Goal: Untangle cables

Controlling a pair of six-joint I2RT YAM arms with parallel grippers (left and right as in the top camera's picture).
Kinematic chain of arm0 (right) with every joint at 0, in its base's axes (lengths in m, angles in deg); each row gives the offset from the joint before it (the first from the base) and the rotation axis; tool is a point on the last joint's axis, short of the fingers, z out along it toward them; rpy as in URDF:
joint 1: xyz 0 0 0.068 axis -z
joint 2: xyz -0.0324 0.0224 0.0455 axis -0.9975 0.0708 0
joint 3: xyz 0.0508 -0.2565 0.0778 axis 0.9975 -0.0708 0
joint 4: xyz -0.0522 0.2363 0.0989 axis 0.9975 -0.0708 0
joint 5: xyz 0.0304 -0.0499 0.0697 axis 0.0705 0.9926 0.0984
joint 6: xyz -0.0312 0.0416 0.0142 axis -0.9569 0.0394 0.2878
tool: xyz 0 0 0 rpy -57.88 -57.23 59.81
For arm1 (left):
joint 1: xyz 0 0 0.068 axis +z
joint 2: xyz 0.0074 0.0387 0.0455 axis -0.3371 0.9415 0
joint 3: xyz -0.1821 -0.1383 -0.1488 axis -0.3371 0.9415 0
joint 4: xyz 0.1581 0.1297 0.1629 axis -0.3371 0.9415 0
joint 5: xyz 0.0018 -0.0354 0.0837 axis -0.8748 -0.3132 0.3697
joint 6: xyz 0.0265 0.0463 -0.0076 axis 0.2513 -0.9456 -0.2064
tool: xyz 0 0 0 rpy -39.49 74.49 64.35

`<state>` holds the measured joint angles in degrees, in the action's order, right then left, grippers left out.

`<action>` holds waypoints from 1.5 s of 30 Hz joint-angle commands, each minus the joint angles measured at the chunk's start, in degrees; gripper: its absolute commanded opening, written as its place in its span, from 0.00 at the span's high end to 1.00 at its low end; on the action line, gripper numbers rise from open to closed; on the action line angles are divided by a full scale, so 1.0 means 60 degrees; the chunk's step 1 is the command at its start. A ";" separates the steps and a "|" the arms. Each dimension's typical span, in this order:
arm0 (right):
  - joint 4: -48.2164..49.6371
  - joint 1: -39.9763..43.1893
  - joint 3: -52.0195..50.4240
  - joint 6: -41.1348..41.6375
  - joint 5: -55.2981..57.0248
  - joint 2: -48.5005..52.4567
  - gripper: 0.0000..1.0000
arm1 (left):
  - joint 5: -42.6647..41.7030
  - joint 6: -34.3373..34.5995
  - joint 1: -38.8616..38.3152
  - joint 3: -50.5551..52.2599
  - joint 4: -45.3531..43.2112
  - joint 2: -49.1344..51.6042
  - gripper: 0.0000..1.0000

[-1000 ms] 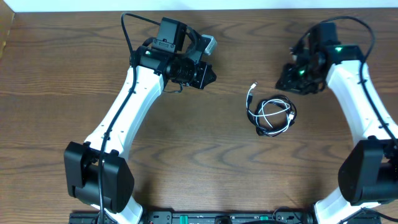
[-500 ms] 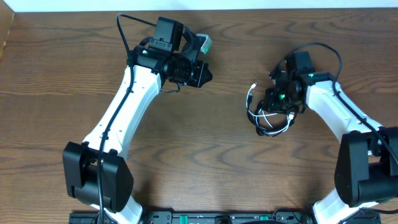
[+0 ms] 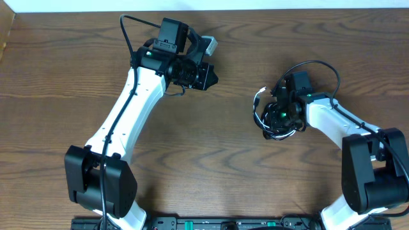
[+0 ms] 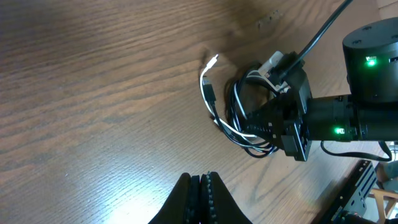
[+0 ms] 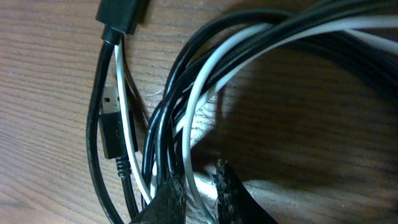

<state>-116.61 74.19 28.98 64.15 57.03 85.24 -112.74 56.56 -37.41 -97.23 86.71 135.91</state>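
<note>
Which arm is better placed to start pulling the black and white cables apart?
Right. The right gripper sits in the tangled cables, its fingers closing around a white strand. The left gripper is shut and apart from them, bare table between.

Soft even light, pale glare on table (image 4: 124, 177), blurred foreground.

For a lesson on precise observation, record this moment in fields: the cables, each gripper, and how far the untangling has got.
cables: black cable and white cable looped together on the table
left gripper: shut, empty, apart from the cables
right gripper: down on the cables, white cable between its jaws; grip unclear
task: cables not yet untangled
</note>
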 commanded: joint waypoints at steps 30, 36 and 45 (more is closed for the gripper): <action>-0.1056 0.2036 0.1840 0.0517 -0.6681 -0.2069 0.99 | -0.1286 0.0127 -0.0171 -0.0011 0.0306 0.0080 0.92; -0.1851 0.2747 0.1840 0.1271 -0.3858 -0.2069 0.83 | -0.1315 0.0193 -0.0958 0.0033 0.0117 0.0470 0.71; -0.2772 0.3774 0.1836 0.1585 -0.1989 -0.2069 0.71 | 0.0189 0.2750 -0.2619 0.0033 -0.1905 0.2218 0.66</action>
<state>-132.30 95.57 39.72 72.78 40.35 72.76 -115.23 65.06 -50.77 -97.21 78.64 145.33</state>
